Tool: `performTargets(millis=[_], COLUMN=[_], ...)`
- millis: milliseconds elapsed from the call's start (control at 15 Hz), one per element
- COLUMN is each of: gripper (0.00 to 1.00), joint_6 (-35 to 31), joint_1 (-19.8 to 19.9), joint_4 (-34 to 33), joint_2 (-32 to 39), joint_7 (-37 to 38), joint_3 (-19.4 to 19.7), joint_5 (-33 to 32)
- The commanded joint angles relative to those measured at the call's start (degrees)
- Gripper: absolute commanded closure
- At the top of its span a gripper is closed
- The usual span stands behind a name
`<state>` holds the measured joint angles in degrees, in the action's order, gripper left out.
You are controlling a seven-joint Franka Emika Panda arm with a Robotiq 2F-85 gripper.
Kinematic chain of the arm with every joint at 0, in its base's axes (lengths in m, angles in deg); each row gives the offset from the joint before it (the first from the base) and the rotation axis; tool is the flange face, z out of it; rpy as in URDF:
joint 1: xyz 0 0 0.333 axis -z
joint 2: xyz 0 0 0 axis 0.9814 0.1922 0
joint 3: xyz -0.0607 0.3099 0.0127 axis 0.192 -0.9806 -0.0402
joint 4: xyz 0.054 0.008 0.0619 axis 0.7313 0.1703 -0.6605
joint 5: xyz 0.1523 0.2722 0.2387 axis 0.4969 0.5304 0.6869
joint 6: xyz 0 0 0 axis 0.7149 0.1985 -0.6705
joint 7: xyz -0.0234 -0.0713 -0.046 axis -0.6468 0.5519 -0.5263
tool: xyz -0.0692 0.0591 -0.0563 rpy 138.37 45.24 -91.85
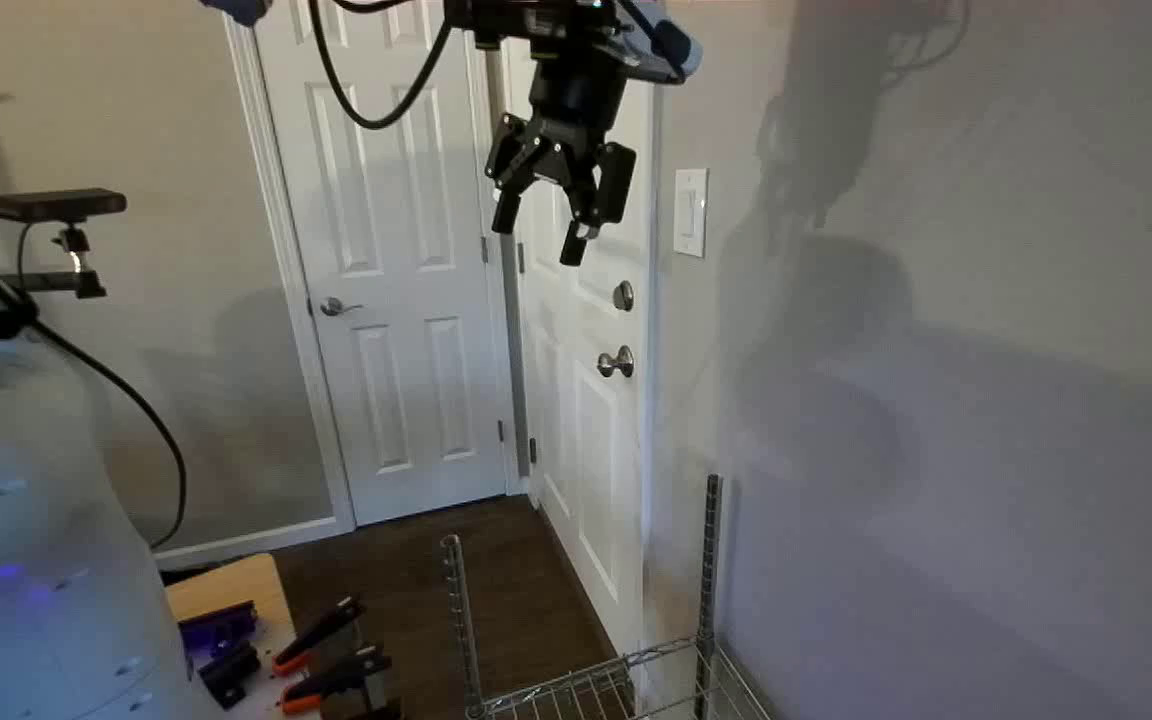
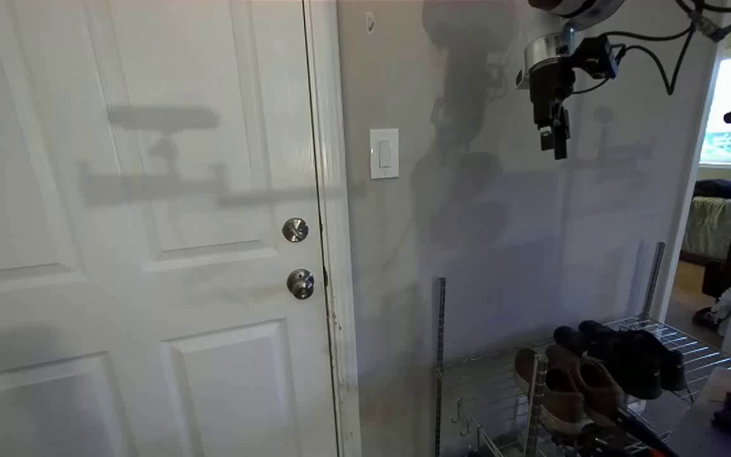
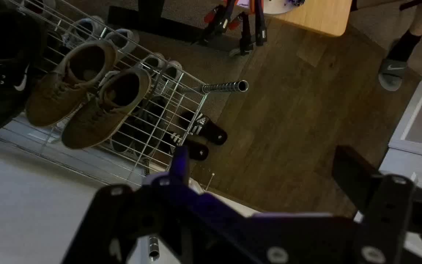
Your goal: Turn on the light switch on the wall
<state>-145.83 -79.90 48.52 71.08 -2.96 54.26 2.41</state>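
Observation:
The light switch (image 1: pixel 691 213) is a small white upright plate on the light grey wall (image 1: pixel 1046 250), just beside the door frame. In an exterior view, the light switch (image 2: pixel 384 153) shows face on, with the wall (image 2: pixel 391 254) around it. My gripper (image 1: pixel 539 232) points downward with its two black fingers spread. It hangs in the air and looks apart from the wall. In an exterior view, my gripper (image 2: pixel 553 145) appears right of the switch, at about its height. In the wrist view, my gripper (image 3: pixel 263 161) is open with nothing between its fingers; the switch is not visible there.
A white door (image 2: pixel 213 273) with a metal knob (image 2: pixel 301 284) stands beside the switch. A wire rack (image 3: pixel 159 121) with upright posts and shoes (image 3: pixel 104 106) stands below along the wall. A wooden table (image 3: pixel 317 16) holds clamps. A person's foot (image 3: pixel 392 73) is on the floor.

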Motion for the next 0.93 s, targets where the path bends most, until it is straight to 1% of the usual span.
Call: performTargets(millis=[0, 67, 267, 467, 867], gripper=[0.00, 0.00, 0.00, 0.00, 0.00], joint_6=[0.1, -0.7, -7.0, -16.6, -30.7], joint_1=[1.7, 1.7, 1.8, 2.2, 1.5], joint_4=[-0.1, 0.7, 4.6, 10.1, 21.7], joint_2=[0.2, -0.6, -3.4, -6.1, -10.9], joint_7=[-0.4, -1.2, -1.4, 0.0, 2.3], joint_3=[-1.4, -1.6, -2.5, -3.4, -4.8], joint_5=[0.3, 0.0, -1.0, -1.4, 0.0])
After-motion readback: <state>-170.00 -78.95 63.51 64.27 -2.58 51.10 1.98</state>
